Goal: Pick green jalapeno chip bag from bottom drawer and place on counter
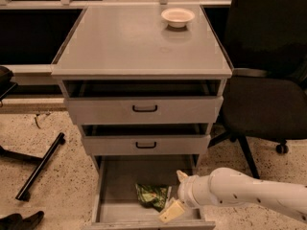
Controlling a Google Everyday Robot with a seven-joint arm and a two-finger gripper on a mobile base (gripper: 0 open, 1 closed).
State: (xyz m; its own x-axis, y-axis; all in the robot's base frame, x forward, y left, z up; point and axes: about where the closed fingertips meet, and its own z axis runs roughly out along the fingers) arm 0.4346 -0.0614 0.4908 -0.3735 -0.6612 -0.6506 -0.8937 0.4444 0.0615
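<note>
The green jalapeno chip bag (pixel 151 196) lies crumpled on the floor of the open bottom drawer (pixel 115 176), near its front. My gripper (pixel 173 206) reaches into the drawer from the right on a white arm, its pale fingertips low at the bag's right edge. One finger (pixel 171 211) points down-left by the front lip; another (pixel 181 176) shows behind the wrist. The counter (pixel 139 42) is the pale-grey slab on top of the drawer unit.
A white bowl (pixel 178 17) stands at the counter's back right. Two drawer fronts with black handles (pixel 144 109) sit above the open drawer. A black office chair (pixel 268 104) stands right of the unit. A black chair leg (pixel 38 166) lies on the floor at left.
</note>
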